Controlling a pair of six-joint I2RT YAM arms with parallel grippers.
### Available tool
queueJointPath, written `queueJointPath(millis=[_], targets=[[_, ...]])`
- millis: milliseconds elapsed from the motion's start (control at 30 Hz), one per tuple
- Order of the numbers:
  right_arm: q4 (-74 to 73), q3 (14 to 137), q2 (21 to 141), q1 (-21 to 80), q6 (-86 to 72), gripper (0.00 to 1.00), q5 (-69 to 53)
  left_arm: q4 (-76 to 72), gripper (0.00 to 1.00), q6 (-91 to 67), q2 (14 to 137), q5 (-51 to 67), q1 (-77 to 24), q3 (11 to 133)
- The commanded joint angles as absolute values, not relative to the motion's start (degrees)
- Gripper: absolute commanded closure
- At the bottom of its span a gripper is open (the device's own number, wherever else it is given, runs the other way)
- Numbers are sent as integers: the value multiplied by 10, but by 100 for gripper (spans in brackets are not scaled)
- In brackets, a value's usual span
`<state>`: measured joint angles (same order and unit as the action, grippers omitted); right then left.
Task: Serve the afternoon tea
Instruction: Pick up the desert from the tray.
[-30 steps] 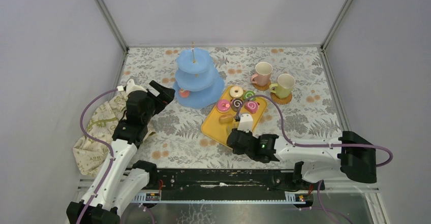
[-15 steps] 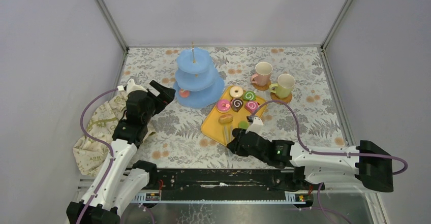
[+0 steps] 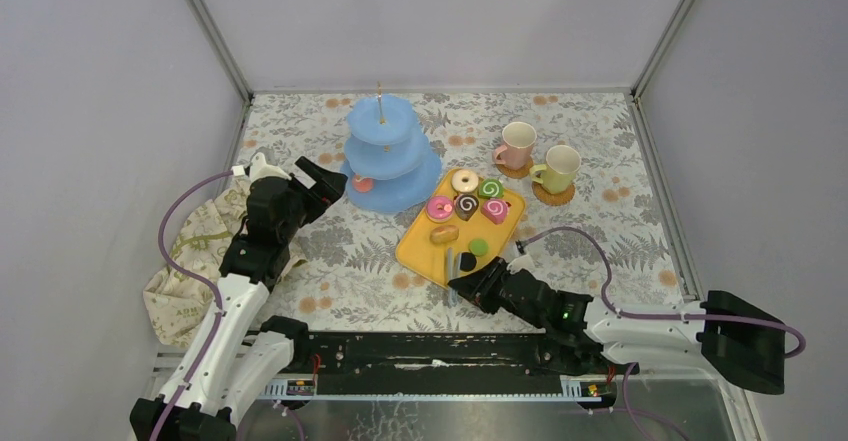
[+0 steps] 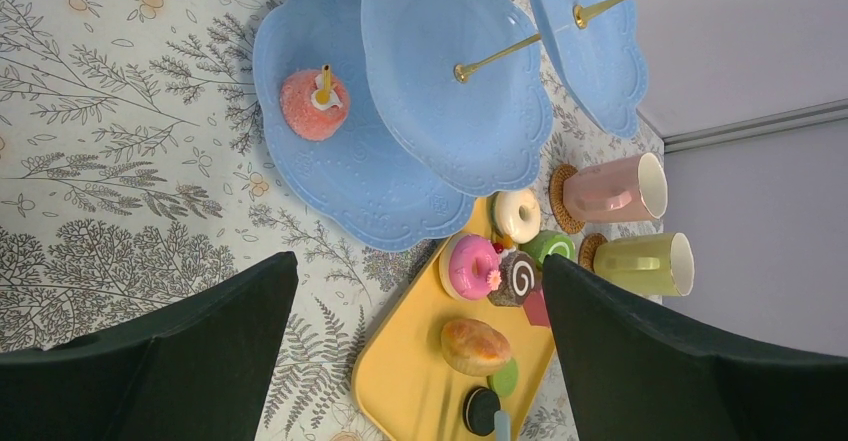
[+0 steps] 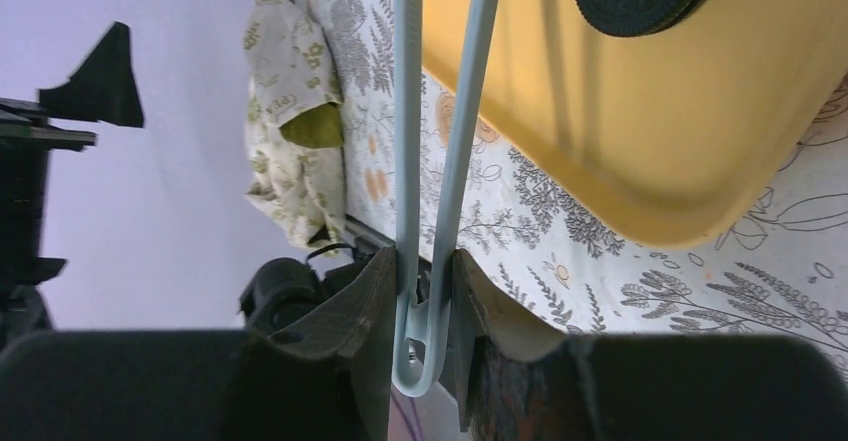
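Two poses: left gripper spread wide facing stand, right gripper low, pinching blue-grey tongs.

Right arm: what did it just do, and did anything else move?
The right gripper, shut on the pale blue tongs, turned at the yellow tray's near edge, uncovering the green pastry and black pastry. The open left gripper, stand, pink mug and green mug stayed put.

White arms with black joints, purple cables, black fingers; possibly a green light.
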<state>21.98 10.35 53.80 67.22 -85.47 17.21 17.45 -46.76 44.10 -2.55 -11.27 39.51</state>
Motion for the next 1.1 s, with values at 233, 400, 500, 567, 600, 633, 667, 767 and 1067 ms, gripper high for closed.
queueJointPath(millis=[233,400,500,567,600,633,667,767,1067], targets=[[547,56,630,649,-995,84,148,139,0,-456,440,-14,-117,395],[601,55,661,645,-1019,84,148,139,0,-455,440,-14,-117,395],[624,51,669,645,-1033,84,153,139,0,-455,438,-12,-117,394],[625,51,667,644,-1039,83,154,139,0,-455,437,-12,-117,394],[622,52,664,644,-1041,82,155,139,0,-456,437,-13,-117,394],[621,52,662,645,-1045,82,154,139,0,-456,437,-12,-117,394],[621,51,659,645,-1046,81,154,139,0,-456,438,-11,-117,393],[613,52,651,644,-1049,78,153,137,0,-457,438,-12,-116,391],[610,37,646,645,-1066,76,147,134,0,-459,439,-11,-117,386]])
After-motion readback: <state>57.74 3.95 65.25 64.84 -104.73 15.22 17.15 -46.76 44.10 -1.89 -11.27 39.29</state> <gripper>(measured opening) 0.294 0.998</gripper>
